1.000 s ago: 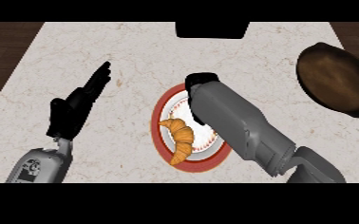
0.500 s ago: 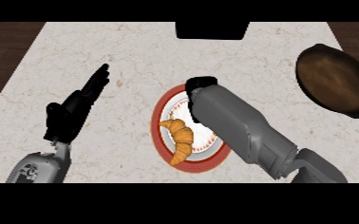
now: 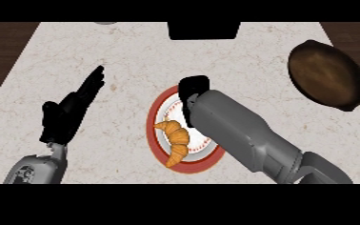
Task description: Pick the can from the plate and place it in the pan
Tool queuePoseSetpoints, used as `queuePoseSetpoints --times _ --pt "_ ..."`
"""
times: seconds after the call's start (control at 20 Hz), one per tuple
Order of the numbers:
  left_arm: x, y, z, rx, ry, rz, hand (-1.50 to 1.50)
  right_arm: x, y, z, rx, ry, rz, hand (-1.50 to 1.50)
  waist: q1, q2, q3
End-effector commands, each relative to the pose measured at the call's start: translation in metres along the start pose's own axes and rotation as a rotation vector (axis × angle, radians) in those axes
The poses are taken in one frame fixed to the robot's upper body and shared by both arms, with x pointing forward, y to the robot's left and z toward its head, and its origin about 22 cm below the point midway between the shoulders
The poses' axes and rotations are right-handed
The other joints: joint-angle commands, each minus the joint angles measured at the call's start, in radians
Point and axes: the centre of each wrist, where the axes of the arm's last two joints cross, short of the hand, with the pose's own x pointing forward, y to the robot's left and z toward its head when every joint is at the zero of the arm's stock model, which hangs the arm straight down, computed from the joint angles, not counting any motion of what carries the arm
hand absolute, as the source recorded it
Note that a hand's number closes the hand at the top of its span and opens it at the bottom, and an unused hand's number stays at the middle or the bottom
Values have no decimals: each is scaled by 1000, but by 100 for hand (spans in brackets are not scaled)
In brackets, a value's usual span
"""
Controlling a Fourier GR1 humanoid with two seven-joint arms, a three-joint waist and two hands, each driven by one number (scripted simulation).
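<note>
Resting at the left of the pale marbled stone surface [image 3: 141, 47], the robot's black left hand [image 3: 69, 112] shows its fingers straight and close together, pointing up and away from the body, with nothing in them. Its grey forearm comes in from the lower left corner.

Just right of that, near the middle, sits a round white plate with a red rim [image 3: 156, 124]. A golden-brown curved croissant [image 3: 175, 140] lies on the plate's left half, its ends pointing left and down.

The grey right forearm crosses the plate's right half from the lower right, and the black right hand [image 3: 193, 88] sits over the plate's upper edge. From here I cannot tell whether its fingers are apart or closed on anything, since only the back of the hand shows.

The can is hidden; no part of it shows on the plate or elsewhere, so its look cannot be told.

At the far right, well apart from the plate, lies a dark brown round pan [image 3: 323, 74], partly beyond the surface's edge. A black box-like object [image 3: 204, 30] stands at the surface's far edge, top centre.
</note>
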Motion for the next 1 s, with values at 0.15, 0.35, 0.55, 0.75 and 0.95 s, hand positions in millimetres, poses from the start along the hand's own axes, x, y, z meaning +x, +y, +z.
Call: queuePoseSetpoints --times 0.15,0.35,0.55,0.75,0.95 --pt "-21 14 14 94 80 25 0 -23 -7 41 -352 -418 -151 150 -122 -63 12" --pt "-24 23 18 131 94 20 0 -66 -26 61 -633 -510 -199 150 -161 -65 12" --pt "-29 29 25 162 102 31 0 -112 -24 80 -799 -602 -299 150 -179 -53 10" --pt "-25 20 25 164 79 31 0 -172 12 81 -864 -575 -361 150 -180 -31 9" --pt "-23 26 33 124 53 20 0 -241 39 90 -917 -493 -459 150 -120 -10 5"
